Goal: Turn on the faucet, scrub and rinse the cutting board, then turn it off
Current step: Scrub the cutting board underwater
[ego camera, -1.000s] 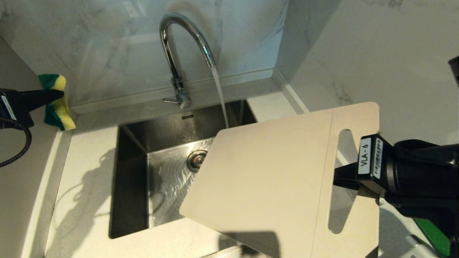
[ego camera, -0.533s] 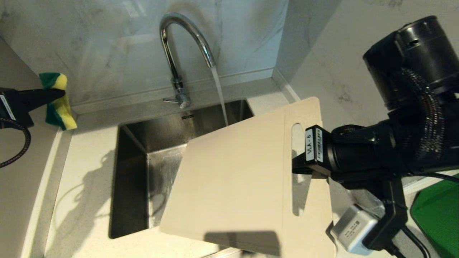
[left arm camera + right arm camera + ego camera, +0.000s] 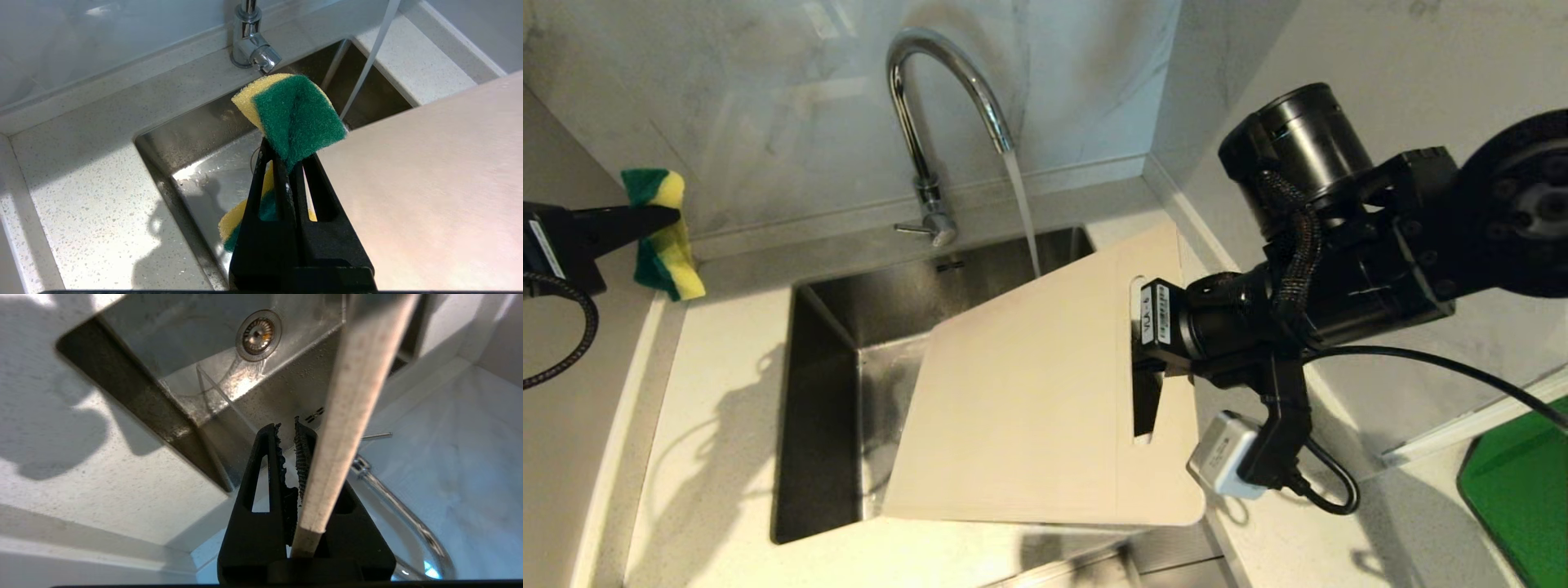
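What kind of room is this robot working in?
Most likely a kitchen: a steel sink set into a speckled countertop, a chrome faucet running, and marble-look wall panels behind.

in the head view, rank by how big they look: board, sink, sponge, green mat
1. board, though it is held closer to the camera than the sink
2. sink, partly hidden behind the board
3. green mat, cut off at the picture's edge, so unsure
4. sponge

Left gripper (image 3: 666, 216) at far left, fingers (image 3: 282, 183) clamped; right gripper (image 3: 1137, 347) mid-frame, fingers (image 3: 273, 457) pinched.
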Robot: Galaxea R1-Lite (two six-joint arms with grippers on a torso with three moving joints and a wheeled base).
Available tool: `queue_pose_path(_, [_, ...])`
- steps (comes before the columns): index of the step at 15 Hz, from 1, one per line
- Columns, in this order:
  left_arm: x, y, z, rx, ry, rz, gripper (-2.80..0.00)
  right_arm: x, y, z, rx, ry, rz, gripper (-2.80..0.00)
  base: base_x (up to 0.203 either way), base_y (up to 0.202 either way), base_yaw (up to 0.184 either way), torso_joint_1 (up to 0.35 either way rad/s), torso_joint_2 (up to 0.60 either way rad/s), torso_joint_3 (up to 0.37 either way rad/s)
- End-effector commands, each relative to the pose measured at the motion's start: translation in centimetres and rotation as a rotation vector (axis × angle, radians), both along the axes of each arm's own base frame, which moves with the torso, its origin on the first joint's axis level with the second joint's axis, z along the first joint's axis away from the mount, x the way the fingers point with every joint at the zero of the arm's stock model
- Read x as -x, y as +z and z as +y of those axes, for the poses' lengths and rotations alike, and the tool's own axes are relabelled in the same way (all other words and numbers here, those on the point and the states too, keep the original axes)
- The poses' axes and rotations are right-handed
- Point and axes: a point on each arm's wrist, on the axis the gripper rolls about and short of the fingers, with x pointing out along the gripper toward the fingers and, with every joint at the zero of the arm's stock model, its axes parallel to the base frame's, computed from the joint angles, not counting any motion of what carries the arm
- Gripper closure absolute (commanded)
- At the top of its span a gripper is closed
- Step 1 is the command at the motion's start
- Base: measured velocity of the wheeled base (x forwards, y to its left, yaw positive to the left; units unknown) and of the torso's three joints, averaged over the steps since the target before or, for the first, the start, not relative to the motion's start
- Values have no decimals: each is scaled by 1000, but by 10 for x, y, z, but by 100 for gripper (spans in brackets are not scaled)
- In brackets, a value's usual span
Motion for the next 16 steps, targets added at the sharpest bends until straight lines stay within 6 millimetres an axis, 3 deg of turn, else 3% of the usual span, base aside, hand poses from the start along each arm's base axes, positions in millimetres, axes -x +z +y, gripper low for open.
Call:
queue_pose_path(1, [0, 0, 0, -2, -1, -1, 0, -21, -16, 12, 28, 17, 39, 0, 0, 0, 0, 0, 0, 0])
queue_pose_path(16, [-2, 0, 0, -2, 2, 1, 0, -94, -21, 23, 43, 38, -66, 0, 0, 0, 0, 0, 0, 0])
